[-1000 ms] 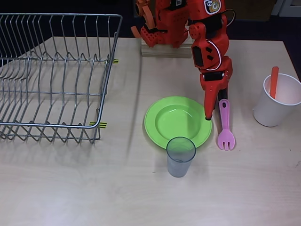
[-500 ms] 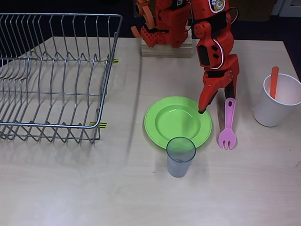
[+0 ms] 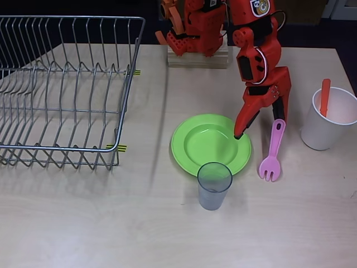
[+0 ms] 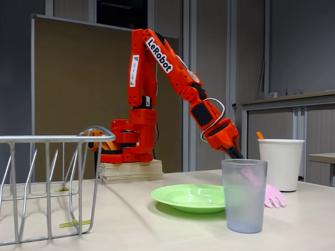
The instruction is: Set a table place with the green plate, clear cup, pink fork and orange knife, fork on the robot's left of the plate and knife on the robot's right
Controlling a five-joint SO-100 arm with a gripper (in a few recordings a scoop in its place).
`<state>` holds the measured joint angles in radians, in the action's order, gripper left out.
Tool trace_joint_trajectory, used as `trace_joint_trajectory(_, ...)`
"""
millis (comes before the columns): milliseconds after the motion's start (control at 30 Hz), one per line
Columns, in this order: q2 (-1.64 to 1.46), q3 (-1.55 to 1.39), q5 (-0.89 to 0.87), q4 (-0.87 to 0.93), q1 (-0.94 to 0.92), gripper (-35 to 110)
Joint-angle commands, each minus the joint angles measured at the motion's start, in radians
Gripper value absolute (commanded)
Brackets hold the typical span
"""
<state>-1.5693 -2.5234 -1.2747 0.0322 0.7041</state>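
In the overhead view the green plate point(image 3: 211, 144) sits mid-table, with the clear cup point(image 3: 214, 185) standing upright at its 6 o'clock, touching or overlapping the rim from this angle. The pink fork point(image 3: 272, 151) lies at the plate's 3 o'clock, just beside the rim, tines toward 6 o'clock. The gripper point(image 3: 257, 125) hangs over the plate's 2 o'clock edge with its fingers spread; 1 dark tip is above the rim, the other reaches the fork's handle end, and nothing is clamped between them, so the fork looks let go. The orange knife point(image 3: 324, 97) stands handle-up in the white paper cup point(image 3: 329, 119) at the plate's 2 o'clock, well apart. A wire dish rack point(image 3: 64, 89) stands at 9 o'clock. I judge 3 pieces placed; only the knife is left, to go at the plate's 9 o'clock side.
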Motion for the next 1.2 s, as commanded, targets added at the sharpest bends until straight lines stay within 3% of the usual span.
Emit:
trace_joint_trajectory(0, -0.021, 0.031, -0.026, -0.020, -0.012, 71)
trace_joint_trajectory(467, -0.052, 0.006, -0.041, -0.028, -0.043, 61)
trace_joint_trajectory(700, -0.138, -0.038, -0.247, -0.021, -0.011, 58)
trace_joint_trajectory(933, -0.135, -0.095, -0.485, -0.147, -0.011, 53)
trace_joint_trajectory(1167, -0.098, -0.141, -0.601, -0.284, -0.064, 47)
